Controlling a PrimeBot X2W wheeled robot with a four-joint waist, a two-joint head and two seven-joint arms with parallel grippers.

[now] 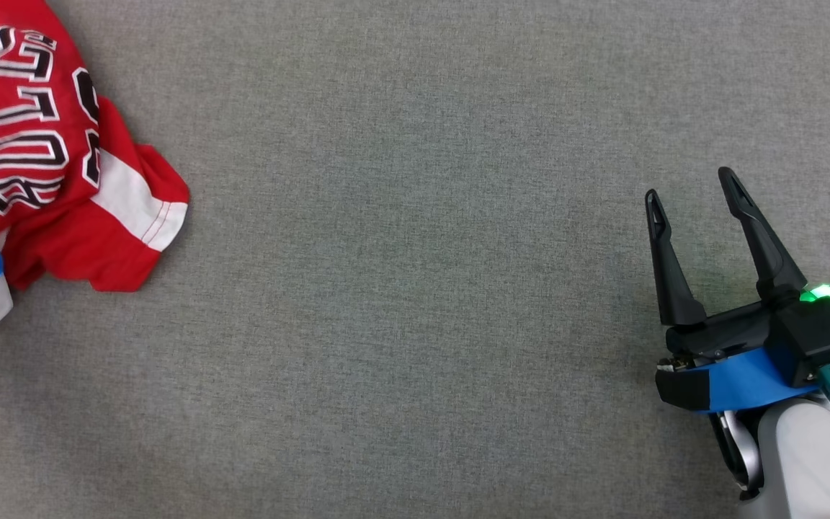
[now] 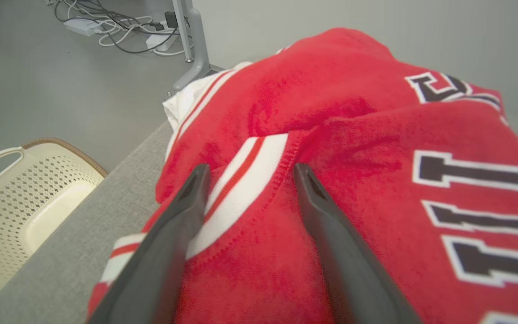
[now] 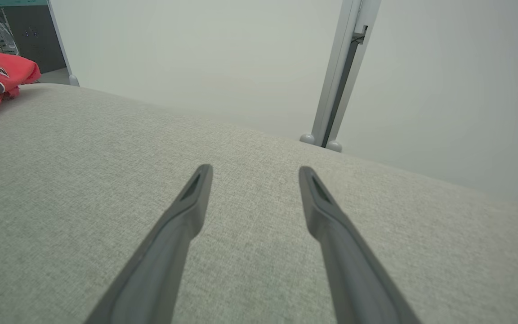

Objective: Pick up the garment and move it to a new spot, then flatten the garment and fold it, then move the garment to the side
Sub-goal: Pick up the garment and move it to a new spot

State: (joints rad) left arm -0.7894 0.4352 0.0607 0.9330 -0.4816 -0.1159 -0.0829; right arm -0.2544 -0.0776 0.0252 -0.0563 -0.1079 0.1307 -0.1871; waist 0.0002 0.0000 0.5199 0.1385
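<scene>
Red and soft, the crumpled sports shirt with black and white letters (image 1: 33, 144) lies in a heap at the far left side of the grey cloth table (image 1: 415, 288). It is bunched up, not flat, and a white stripe shows along one edge.

The left gripper (image 2: 251, 170) is right over the shirt. Its two dark fingers are spread apart, one on each side of a white and red striped edge. They look like they press on the cloth, but the left wrist view is too close to be sure. Nothing is pinched between them.

The right gripper (image 1: 691, 187) is well apart from the shirt, over the bare table on the right side. Its fingers are spread wide too and hold nothing.

A cream plastic basket with little holes (image 2: 25, 193) sits on the floor beside the table.

This looks like the first step, picking the shirt up. Next, the left fingers need to squeeze shut on the striped edge and lift the shirt toward the middle.
</scene>
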